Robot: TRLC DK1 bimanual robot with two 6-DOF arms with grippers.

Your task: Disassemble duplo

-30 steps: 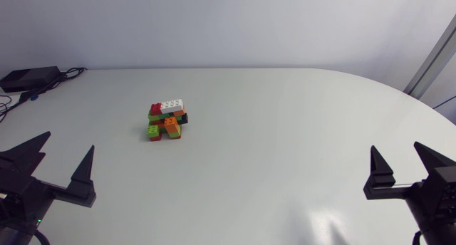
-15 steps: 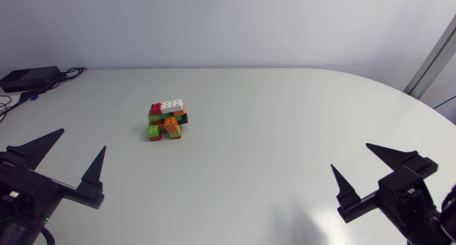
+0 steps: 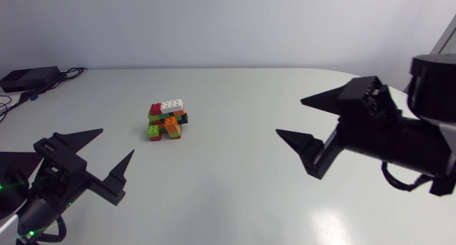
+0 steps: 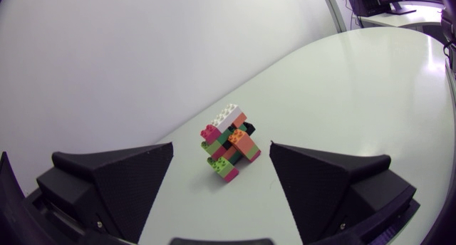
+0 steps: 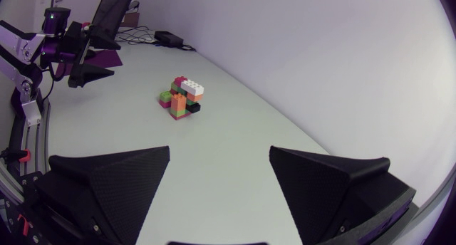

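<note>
A small duplo model [image 3: 167,120] of red, white, green, orange and black bricks stands on the white table [image 3: 235,188], left of the middle. My left gripper [image 3: 116,142] hovers open to the model's front left with nothing in it. In the left wrist view the model [image 4: 229,145] lies ahead, framed between the two spread fingers [image 4: 121,181]. My right gripper [image 3: 291,117] is open and empty well to the right of the model, pointing towards it. The right wrist view shows the model [image 5: 182,99] far ahead of that gripper [image 5: 220,149], with my left gripper [image 5: 100,56] beyond it.
A black box [image 3: 28,77] with cables lies at the table's back left corner. The table's curved edge [image 3: 420,102] runs along the back right.
Both arms have come in from the front corners towards the model. The right gripper travelled much farther, up and left. Both grippers stayed open; the model has not moved.
</note>
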